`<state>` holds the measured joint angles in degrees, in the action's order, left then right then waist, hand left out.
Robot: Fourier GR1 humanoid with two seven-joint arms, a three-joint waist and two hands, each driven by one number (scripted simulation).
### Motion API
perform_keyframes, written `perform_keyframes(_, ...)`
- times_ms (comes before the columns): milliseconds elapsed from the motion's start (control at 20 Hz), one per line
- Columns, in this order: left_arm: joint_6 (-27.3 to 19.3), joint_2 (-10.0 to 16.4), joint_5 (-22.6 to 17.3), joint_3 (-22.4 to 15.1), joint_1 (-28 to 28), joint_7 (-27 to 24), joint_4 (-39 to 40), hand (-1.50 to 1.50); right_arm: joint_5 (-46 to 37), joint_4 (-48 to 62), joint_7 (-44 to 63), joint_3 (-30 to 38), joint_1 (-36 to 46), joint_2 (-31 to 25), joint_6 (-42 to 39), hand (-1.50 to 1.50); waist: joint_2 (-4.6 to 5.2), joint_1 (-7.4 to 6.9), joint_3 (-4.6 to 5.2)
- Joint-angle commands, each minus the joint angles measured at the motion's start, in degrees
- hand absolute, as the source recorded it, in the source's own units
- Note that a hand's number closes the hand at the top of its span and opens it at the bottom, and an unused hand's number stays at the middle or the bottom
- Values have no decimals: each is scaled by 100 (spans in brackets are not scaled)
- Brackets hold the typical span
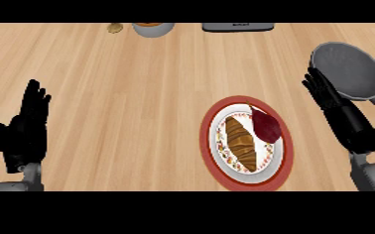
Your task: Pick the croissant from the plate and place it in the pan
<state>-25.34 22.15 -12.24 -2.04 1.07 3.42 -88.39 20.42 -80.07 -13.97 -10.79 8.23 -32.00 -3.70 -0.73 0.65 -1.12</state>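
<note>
Right hand (336,104) was open, its fingers straight and close together, pointing up and away from the robot along the right side of the view. The fingertips lay at the near-left edge of the grey pan (350,67), overlapping its rim from this angle; whether they touched it could not be told. It held nothing. The grey forearm behind it came in from the lower right corner.

Left hand (26,129) rested open near the left edge of the view, fingers up, well apart from everything else on the wooden table (124,109).

The croissant (242,144) lay on the plate (206,141), golden brown and long, set lengthwise on the patterned white centre, slightly left of the middle. Just beside it, on the upper right part of the same plate, sat a dark red, rounded item (266,125) with a thin stem at its top; the two looked to be touching or nearly so. The plate had a broad red rim and stood between the two hands, nearer the right one, below and left of the pan.

The pan sat at the right edge, partly cut off by the view.

Along the far edge of the table stood a pale bowl (152,29), a small brownish object (115,28) to its left, and a dark, flat-fronted appliance (238,26) to its right, all only partly visible.
</note>
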Motion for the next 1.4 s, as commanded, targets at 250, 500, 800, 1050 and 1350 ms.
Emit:
perform_keyframes(250, 1083, -505, 62, -1239, 539, -741, -511, 0, 1007, -479, -567, -790, 1100, 600, -2387, 150, 143, -295, 89)
perform_keyframes(500, 1476, -757, 1, -1473, -12, -1303, -300, 0, 80, 997, -1634, -163, 705, -90, -2608, -150, 93, -124, 108)
perform_keyframes(800, 1231, -990, 259, -1682, 287, -794, -467, 0, -1284, 1919, -2869, -11, 1423, -645, -2777, -150, 92, -161, 104)
perform_keyframes(1050, 1485, -995, 203, -1379, 491, -1191, 200, 0, -2068, 1620, -2711, -544, 1662, -587, -2526, -150, 94, -111, 112)
perform_keyframes(1350, 1409, -1221, 383, -1679, 207, -1248, 45, 0, -2803, 929, -1525, -1202, 2051, -505, -2410, -150, 71, -115, 117)
